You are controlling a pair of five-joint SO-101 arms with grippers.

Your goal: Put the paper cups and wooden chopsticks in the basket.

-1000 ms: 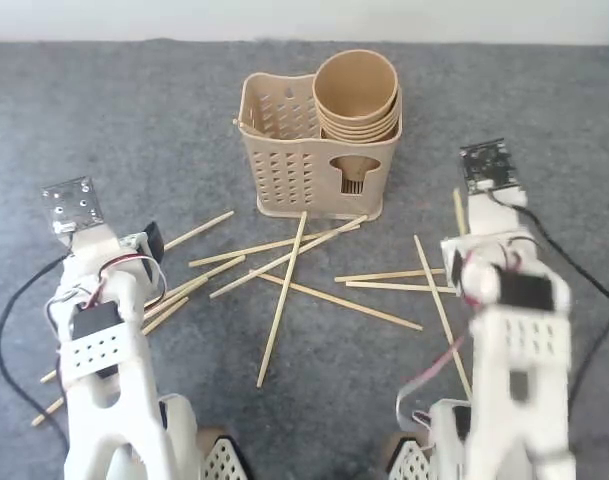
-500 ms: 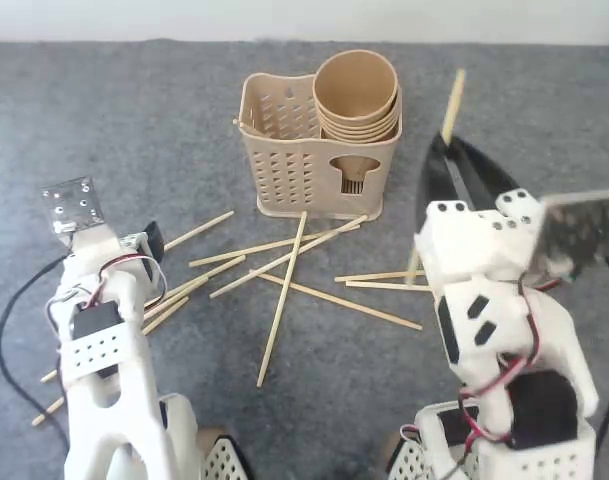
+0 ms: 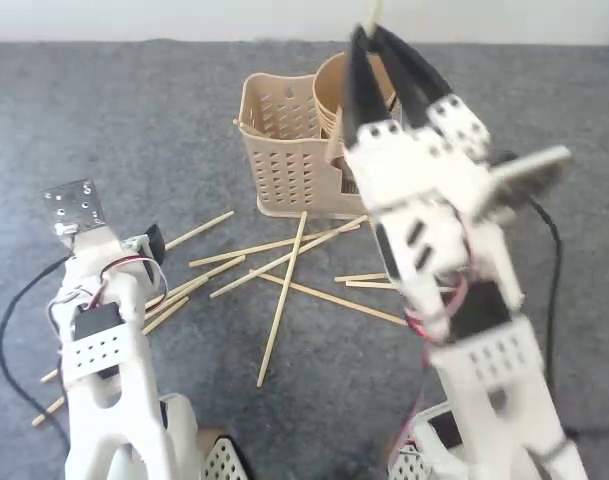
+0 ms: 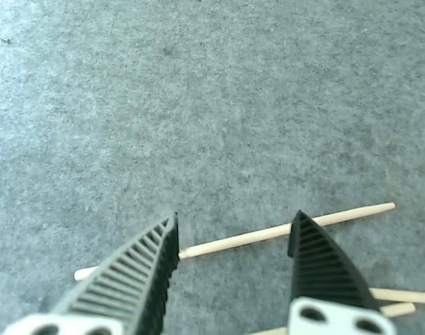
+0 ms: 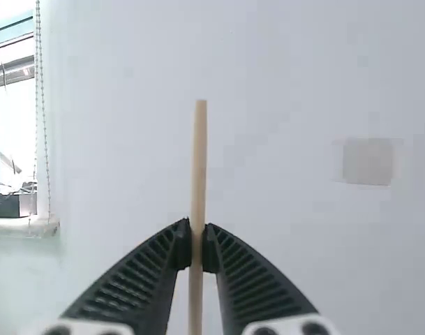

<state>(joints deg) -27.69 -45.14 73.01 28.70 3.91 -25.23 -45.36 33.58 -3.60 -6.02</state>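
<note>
one chopstick (image 5: 199, 167) was gripped upright between the closed jaws of the right gripper (image 5: 196, 241), which was held over the basket (image 3: 284, 170), by the stacked paper cups (image 3: 334, 90) already standing in it. the step in hand was judged to be the delivery of this stick. next, the gripper would need to be tipped down over the free compartment and opened. the left gripper (image 4: 236, 218) was seen open, low over the carpet (image 3: 134, 120), where many loose chopsticks (image 3: 284, 290) were left to be gathered.

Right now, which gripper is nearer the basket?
Right. The right gripper is raised up by the basket, shut on a chopstick; the left gripper sits low over loose chopsticks, apart from the basket.
</note>
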